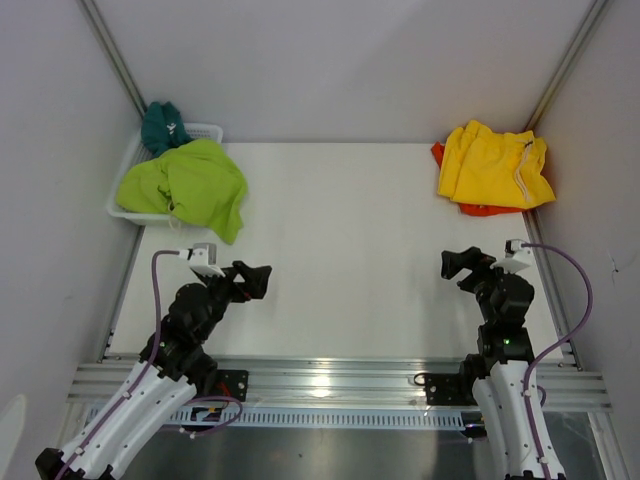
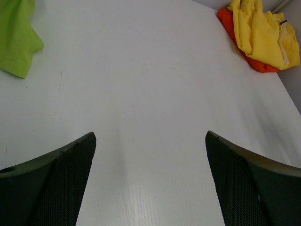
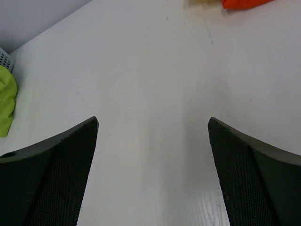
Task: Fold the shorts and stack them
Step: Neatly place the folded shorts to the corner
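Crumpled lime-green fabric shorts (image 1: pixel 185 185) are lying upper left, nearest the left gripper (image 1: pixel 257 278); it and the right gripper (image 1: pixel 455 266) are gaping empty.

From here I see a white table (image 1: pixel 350 260), its surface matte, with a few faint scuffs showing in the wrist views. A white basket (image 1: pixel 208 130) sits at its far left corner, and a lime-green pair of shorts (image 1: pixel 190 185) spills over the basket's front edge onto the tabletop. At the far right corner an orange pair (image 1: pixel 478 209) lies on the surface, mostly covered by a yellow pair (image 1: pixel 495 165).
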Controlling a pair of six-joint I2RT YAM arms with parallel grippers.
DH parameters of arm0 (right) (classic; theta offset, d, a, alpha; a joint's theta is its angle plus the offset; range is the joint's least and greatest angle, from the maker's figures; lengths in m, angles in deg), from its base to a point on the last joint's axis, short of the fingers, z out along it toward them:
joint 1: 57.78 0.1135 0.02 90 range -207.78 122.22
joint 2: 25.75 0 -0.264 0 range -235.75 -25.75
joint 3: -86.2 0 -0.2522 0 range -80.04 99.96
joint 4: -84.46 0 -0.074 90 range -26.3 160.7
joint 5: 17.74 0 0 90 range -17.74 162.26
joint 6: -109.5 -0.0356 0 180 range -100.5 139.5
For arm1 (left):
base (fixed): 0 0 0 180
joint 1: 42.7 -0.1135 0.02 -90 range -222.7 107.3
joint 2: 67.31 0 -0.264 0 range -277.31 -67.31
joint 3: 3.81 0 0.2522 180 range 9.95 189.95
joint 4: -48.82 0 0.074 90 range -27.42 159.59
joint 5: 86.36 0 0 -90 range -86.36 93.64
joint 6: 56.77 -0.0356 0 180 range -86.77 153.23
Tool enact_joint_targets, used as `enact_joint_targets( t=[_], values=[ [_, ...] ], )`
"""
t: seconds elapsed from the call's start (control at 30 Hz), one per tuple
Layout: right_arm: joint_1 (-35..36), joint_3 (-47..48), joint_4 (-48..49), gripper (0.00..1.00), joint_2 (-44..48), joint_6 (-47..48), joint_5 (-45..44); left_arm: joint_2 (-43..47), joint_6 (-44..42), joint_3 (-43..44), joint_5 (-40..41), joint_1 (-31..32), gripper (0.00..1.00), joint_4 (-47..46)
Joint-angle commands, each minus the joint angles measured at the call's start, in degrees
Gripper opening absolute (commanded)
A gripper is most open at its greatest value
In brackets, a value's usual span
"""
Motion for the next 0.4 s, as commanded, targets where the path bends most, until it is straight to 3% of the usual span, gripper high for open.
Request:
enact_joint_targets(
  t=[0.0,0.37],
  values=[
    [0.17,0.24,3.74,1.00,0.43,-0.05,-0.61,-0.01,-1.68,-0.32,0.91,0.20,0.99,-0.84],
    [0.17,0.15,4.79,0.99,0.34,0.13,1.15,-0.28,-1.59,-0.32,0.64,0.20,0.99,-1.28]
  ],
)
